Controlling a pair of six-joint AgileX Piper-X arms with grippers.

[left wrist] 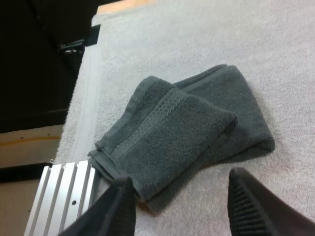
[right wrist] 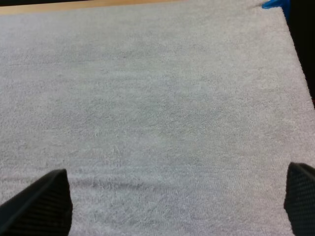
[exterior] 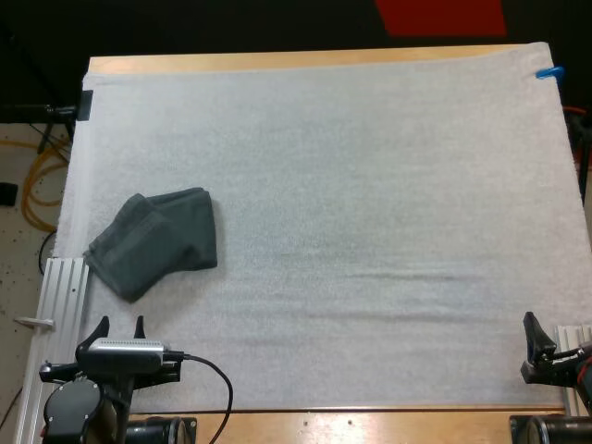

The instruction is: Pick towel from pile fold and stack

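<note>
A stack of folded dark grey-green towels (exterior: 157, 241) lies on the left side of the white mat (exterior: 351, 185), the upper towel turned at an angle to the lower one. My left gripper (exterior: 119, 325) hovers just in front of the stack, open, its fingers (left wrist: 251, 206) apart and clear of the towels (left wrist: 182, 128). My right gripper (exterior: 534, 335) sits at the mat's near right corner; its fingers (right wrist: 42, 201) stand wide apart over bare mat (right wrist: 157, 98), open on nothing.
An aluminium rail (exterior: 63, 291) runs along the mat's left edge beside the stack, also close to my left fingers as the rail (left wrist: 61, 196). The wooden table edge (exterior: 277, 61) borders the far side.
</note>
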